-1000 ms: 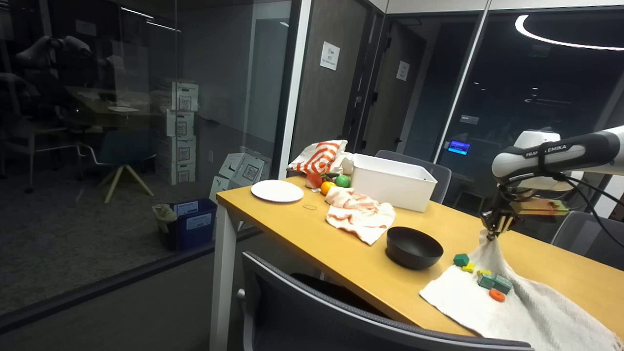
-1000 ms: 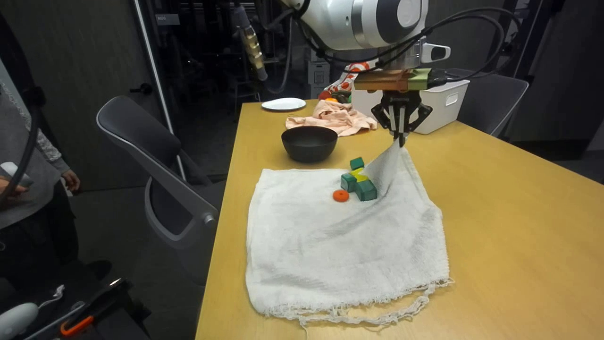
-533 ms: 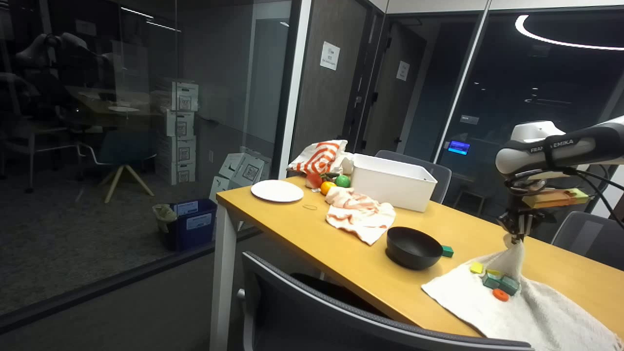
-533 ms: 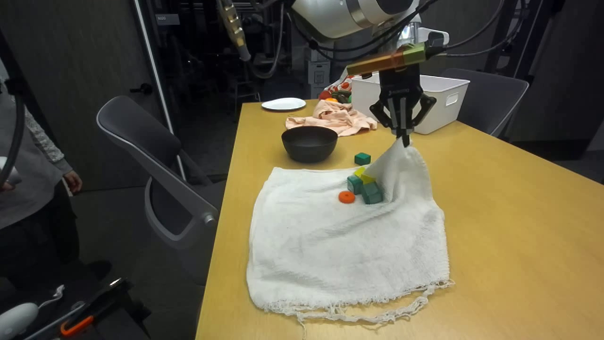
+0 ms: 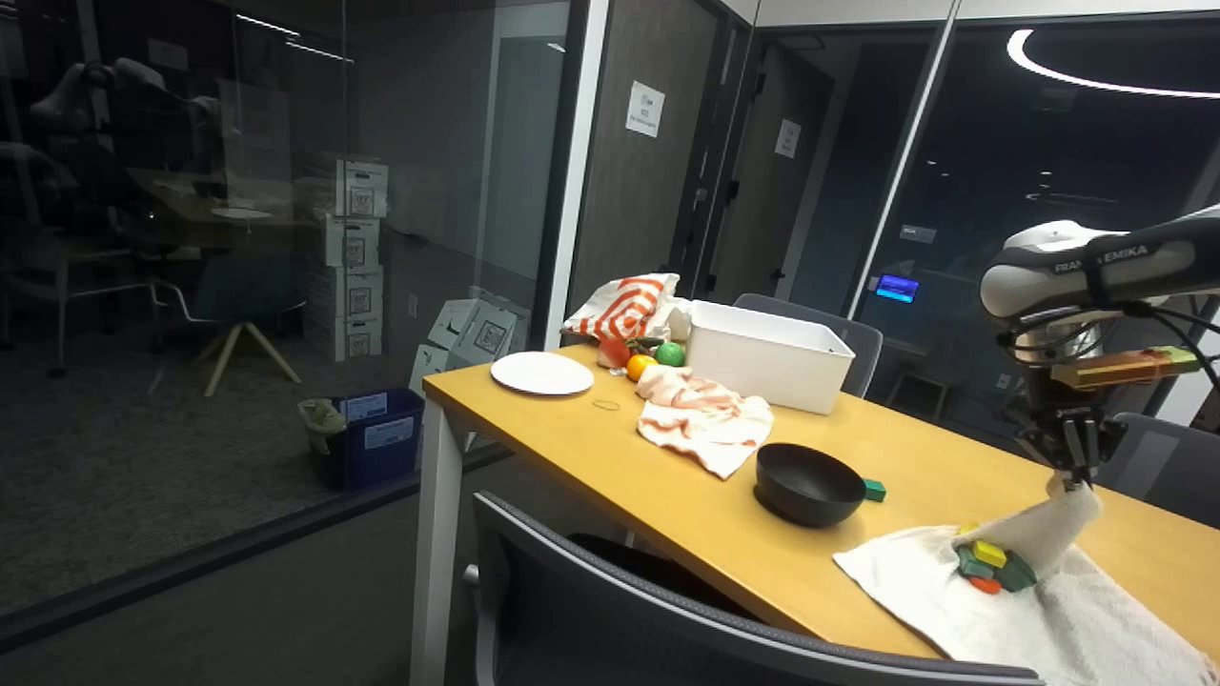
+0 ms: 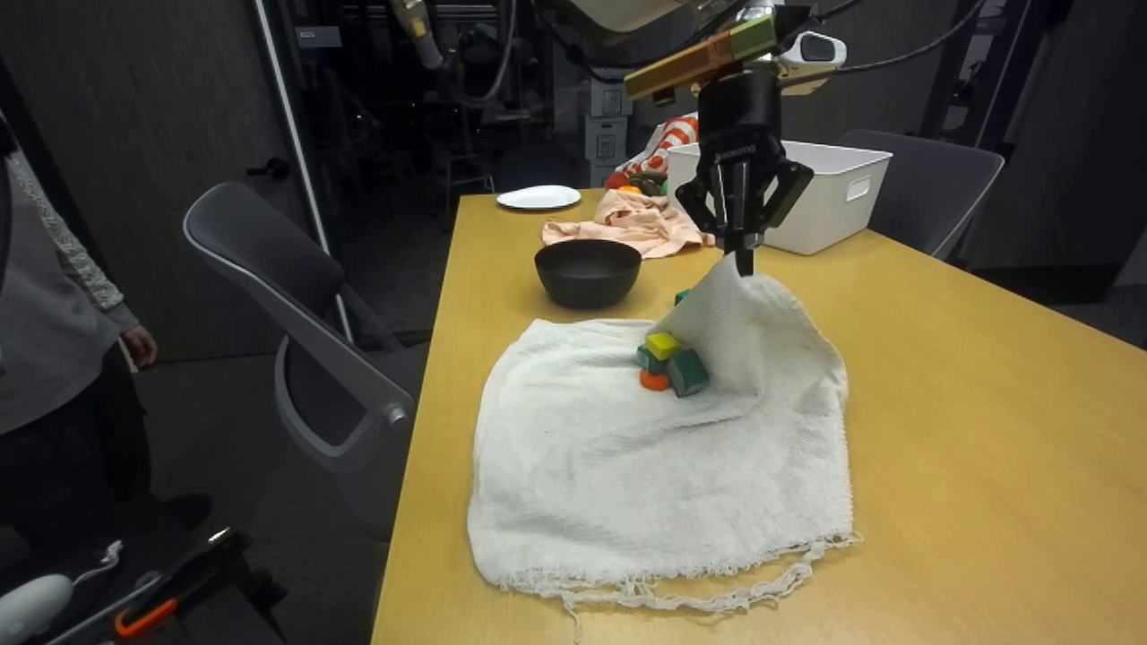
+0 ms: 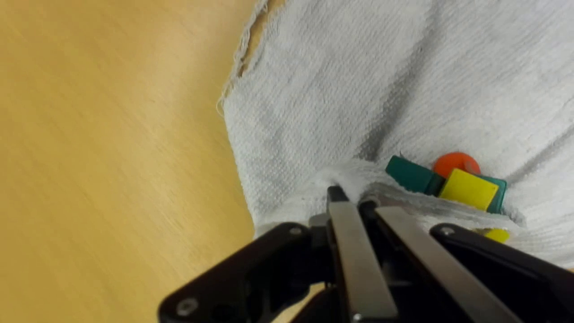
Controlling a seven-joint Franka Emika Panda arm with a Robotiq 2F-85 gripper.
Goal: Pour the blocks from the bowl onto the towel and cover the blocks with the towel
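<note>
My gripper (image 6: 740,260) is shut on a corner of the white towel (image 6: 573,466) and holds it raised above the table; the pinch also shows in the wrist view (image 7: 352,197). The lifted flap stands beside the blocks. A yellow block (image 6: 663,346) rests on a small green block (image 6: 651,360), next to a dark green block (image 6: 688,373) and an orange ring (image 6: 654,381). A second yellow piece (image 7: 497,234) shows past the towel's edge in the wrist view. Another green block (image 5: 874,491) lies on the table off the towel, beside the black bowl (image 5: 810,484).
A pink cloth (image 6: 641,224), a white plate (image 6: 539,197) and a white bin (image 6: 829,193) stand farther along the table. Toy fruit (image 5: 658,360) and a patterned bag (image 5: 624,307) are near the bin. A chair (image 6: 305,313) stands at the table's side.
My gripper has moved away from the bowl, drawing the towel corner along with it. One green block has slid off the towel toward the bowl. A yellow block has shifted onto a green one.
</note>
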